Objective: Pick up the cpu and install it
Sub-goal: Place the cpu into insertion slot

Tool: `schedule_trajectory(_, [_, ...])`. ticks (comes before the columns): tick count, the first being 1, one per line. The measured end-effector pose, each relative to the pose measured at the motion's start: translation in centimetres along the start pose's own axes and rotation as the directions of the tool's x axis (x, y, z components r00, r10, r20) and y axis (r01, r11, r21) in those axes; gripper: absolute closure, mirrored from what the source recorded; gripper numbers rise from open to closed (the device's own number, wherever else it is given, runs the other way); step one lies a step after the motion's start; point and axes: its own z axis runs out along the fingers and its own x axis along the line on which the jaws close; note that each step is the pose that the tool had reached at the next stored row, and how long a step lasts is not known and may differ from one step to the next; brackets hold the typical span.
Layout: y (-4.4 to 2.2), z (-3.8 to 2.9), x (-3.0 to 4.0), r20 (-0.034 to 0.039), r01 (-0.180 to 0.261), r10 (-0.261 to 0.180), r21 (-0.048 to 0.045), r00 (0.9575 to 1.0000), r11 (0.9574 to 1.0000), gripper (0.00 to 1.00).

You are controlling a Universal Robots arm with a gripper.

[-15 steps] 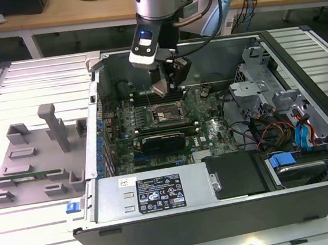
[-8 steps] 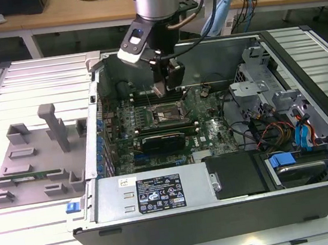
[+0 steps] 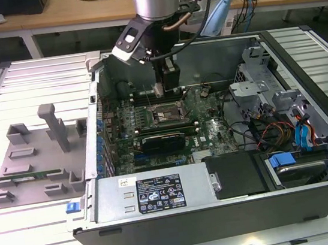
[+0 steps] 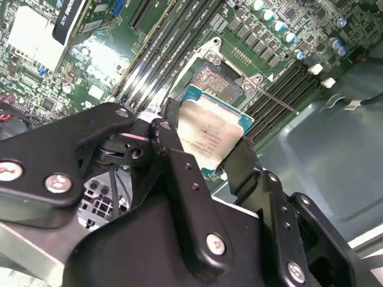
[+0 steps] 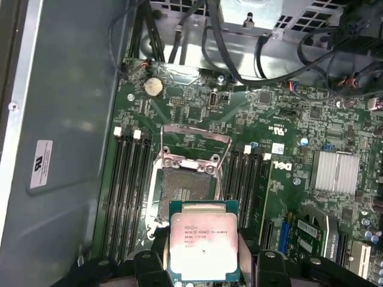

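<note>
The black two-fingered gripper (image 4: pixel 206 149) is closed onto the cpu (image 5: pixel 203 242), a small flat square chip with a silver-grey metal lid and a thin green rim. Its fingers (image 4: pixel 169 134) press two opposite edges of the chip, and it has hold of nothing else. In the exterior view the gripper hangs in the upper middle of the frame, inside the open grey metal computer case (image 3: pixel 215 55). The dark square metal-framed socket (image 3: pixel 163 115) sits just below it in the picture, near the centre of the green motherboard (image 3: pixel 213 131). The cpu is not seated and is held clear of the socket. In the first wrist view the socket's open well lies just past the chip's far edge, with the thin metal retention frame (image 5: pixel 185 162) swung up beyond it. Being square, the chip has no real long axis. Its lid faces away from the board, and its edges look roughly parallel to the socket's sides. I judge the socket to lie below and slightly ahead of the chip.
</note>
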Motion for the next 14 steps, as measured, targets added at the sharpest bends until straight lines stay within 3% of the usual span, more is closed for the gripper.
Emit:
schedule_trajectory(2, [0.00,0.20,0.00,0.0081,-0.022,0.022,-0.0155,0.9997,0.9996,0.45])
schedule_trajectory(6, [-0.02,0.69,0.00,0.0140,-0.092,0.092,-0.0162,0.9956,0.9956,0.45])
schedule_trajectory(9, [-0.06,1.14,0.01,0.0144,-0.098,0.099,-0.0211,0.9950,0.9949,0.45])
schedule_trajectory(14, [-0.11,1.93,0.02,0.0145,-0.098,0.099,-0.0213,0.9950,0.9949,0.45])
